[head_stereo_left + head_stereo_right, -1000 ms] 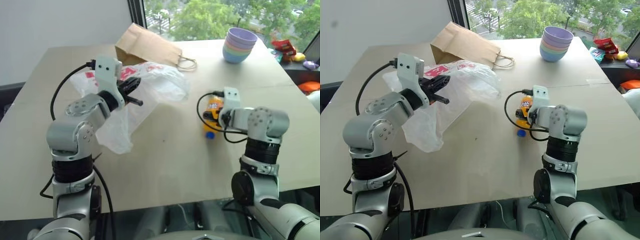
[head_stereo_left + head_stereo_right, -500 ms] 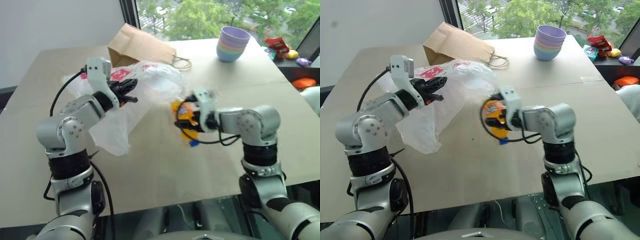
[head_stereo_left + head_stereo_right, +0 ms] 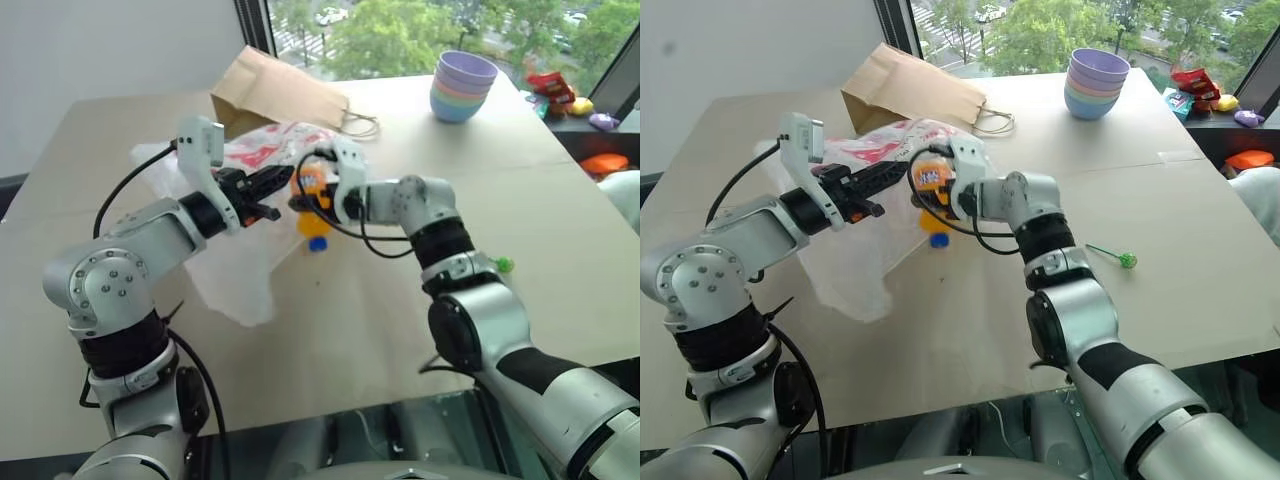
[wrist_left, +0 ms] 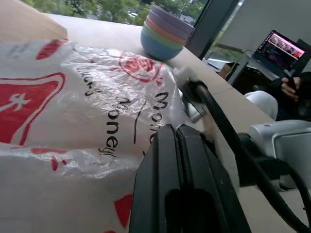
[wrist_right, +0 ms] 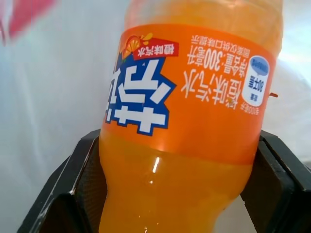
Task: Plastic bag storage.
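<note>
1. Table (image 3: 330, 330): pale tan top, a seam running across it. I log everything below as resting on it or held over it.

2. Plastic bag (image 3: 235, 275): translucent white film with red print, sprawled on the left half of the table. Its far edge is lifted in my left gripper; the near part sags to the tabletop.

3. Brown paper bag (image 3: 275, 88): lying flat at the far side, just beyond the plastic bag, string handle (image 3: 362, 124) trailing to the right.

4. Stack of bowls (image 3: 461, 86): pastel, nested, far right, well apart from the bags.

5. Left gripper (image 3: 268, 187): jaws pinched fully together on a fold of the plastic bag, pointing right. In the left wrist view I see the printed film bunched just past the closed black fingers (image 4: 182, 194).

6. Right gripper (image 3: 927, 185): jaws spread wide around an orange soda bottle (image 3: 931, 180), gripping its body, held just right of the left gripper and against the bag's raised edge. Blue cap (image 3: 318, 243) hangs downward.

7. Green-headed stick (image 3: 1110, 254): thin, lying on the table to the right, alone.
</note>
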Action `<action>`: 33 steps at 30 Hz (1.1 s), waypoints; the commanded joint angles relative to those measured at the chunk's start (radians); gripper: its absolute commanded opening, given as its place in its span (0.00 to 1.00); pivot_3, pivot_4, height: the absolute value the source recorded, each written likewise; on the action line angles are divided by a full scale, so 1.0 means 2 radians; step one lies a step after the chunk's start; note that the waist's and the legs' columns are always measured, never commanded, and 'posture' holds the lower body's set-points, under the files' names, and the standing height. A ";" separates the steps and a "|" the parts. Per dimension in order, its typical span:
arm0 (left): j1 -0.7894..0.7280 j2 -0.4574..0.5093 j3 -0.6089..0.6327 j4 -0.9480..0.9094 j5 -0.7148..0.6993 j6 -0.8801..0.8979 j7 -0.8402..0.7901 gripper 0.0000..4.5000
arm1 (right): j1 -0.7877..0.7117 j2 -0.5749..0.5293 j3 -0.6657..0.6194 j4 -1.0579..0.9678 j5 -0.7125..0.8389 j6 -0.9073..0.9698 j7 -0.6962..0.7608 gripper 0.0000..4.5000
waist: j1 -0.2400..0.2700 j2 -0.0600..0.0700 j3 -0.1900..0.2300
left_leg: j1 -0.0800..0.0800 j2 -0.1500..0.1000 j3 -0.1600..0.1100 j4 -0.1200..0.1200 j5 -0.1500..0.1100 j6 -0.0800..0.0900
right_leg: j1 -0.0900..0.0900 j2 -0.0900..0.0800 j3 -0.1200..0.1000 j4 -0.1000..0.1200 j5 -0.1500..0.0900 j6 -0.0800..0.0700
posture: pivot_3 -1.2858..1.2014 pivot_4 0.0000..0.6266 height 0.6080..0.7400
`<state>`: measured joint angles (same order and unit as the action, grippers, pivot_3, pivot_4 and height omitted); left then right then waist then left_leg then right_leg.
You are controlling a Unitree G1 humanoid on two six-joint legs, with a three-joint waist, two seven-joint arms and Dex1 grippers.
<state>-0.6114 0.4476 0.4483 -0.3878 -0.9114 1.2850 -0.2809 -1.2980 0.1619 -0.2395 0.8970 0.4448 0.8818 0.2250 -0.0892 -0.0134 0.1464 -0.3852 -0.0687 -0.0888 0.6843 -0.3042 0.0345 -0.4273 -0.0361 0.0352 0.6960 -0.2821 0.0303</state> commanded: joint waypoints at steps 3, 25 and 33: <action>-0.001 -0.012 0.026 -0.030 -0.057 0.017 0.044 0.00 | -0.064 0.033 -0.052 0.076 0.035 -0.087 0.018 0.70 | -0.004 0.000 0.000 | 0.000 0.000 0.000 0.000 0.000 0.000 | 0.000 0.000 0.000 0.000 0.000 0.000 | 0.52 0.24 1.00; 0.066 0.013 0.019 -0.026 -0.111 -0.042 0.086 0.00 | 0.006 0.106 0.026 0.080 0.016 -0.120 0.108 0.69 | -0.004 0.000 0.000 | 0.000 0.000 0.001 0.000 0.000 0.000 | -0.001 0.000 0.001 0.000 0.000 0.000 | 0.52 0.24 1.00; 0.070 0.017 0.016 -0.015 -0.110 -0.072 0.096 0.00 | 0.035 0.062 0.043 0.015 0.031 -0.068 0.140 1.00 | -0.004 0.000 0.000 | 0.000 0.000 0.001 0.000 0.000 0.000 | -0.001 0.000 0.001 0.000 0.000 0.000 | 0.52 0.24 1.00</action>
<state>-0.4662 0.4710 0.4695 -0.4119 -1.1168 1.1686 -0.0965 -1.2771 0.1733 -0.1527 0.9929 0.4760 0.7179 0.4844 -0.0963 -0.0133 0.1464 -0.3858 -0.0684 -0.0878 0.6844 -0.3042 0.0345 -0.4288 -0.0357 0.0374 0.6965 -0.2821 0.0303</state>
